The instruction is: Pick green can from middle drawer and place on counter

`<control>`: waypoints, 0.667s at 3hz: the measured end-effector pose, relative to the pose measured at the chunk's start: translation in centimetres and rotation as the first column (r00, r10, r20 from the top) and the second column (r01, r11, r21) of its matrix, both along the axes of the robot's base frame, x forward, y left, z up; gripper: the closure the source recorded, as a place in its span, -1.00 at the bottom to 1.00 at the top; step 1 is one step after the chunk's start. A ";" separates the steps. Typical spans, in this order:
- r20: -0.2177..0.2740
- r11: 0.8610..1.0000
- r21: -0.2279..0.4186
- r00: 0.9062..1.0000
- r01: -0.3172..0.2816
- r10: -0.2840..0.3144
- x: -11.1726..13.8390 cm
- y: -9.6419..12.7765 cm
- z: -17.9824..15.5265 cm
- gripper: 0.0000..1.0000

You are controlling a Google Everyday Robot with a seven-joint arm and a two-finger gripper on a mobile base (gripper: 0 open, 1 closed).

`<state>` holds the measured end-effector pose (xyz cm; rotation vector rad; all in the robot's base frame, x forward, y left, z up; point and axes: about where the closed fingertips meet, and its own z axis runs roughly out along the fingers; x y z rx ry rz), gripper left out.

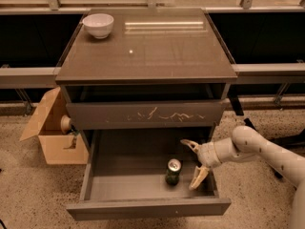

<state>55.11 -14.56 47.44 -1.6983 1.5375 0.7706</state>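
The green can [173, 171] stands upright on the floor of the pulled-out middle drawer [128, 187], right of its centre. My gripper [192, 162] reaches in from the right on a white arm, just right of the can. It is open and empty, one pale finger [189, 144] behind the can and the other finger [198, 178] in front and to the right. The can is not between them. The counter [157, 51] is the glossy cabinet top above.
A white bowl [98, 25] sits on the counter's back left corner. The drawer with pale scratch marks [147, 114] is shut above the open one. An open cardboard box [52, 130] stands on the floor to the left of the cabinet.
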 end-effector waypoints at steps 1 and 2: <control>-0.009 1.000 0.020 1.000 0.001 0.000 0.6 0.7 -1.0 -1.00; -0.016 0.999 0.035 1.000 0.000 0.001 1.0 1.4 -1.9 -1.00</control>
